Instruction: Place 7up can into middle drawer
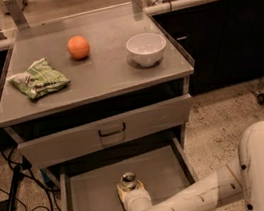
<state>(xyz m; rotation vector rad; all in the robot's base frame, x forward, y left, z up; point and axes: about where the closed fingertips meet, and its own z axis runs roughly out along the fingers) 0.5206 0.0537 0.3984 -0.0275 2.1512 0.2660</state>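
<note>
The middle drawer (91,203) is pulled out below the cabinet, a wide shallow grey tray with low side walls. The 7up can (128,180) stands upright on the drawer floor near its middle; only its silver top shows clearly. My gripper (130,191) reaches down into the drawer from the front right on my white arm (190,203), and sits right at the can, covering its body.
On the cabinet top lie a green and white snack bag (39,78), an orange fruit (78,47) and a white bowl (146,48). The drawer front with a black loop handle (111,130) stands slightly out above the open drawer. Black cables (18,209) run on the floor at the left.
</note>
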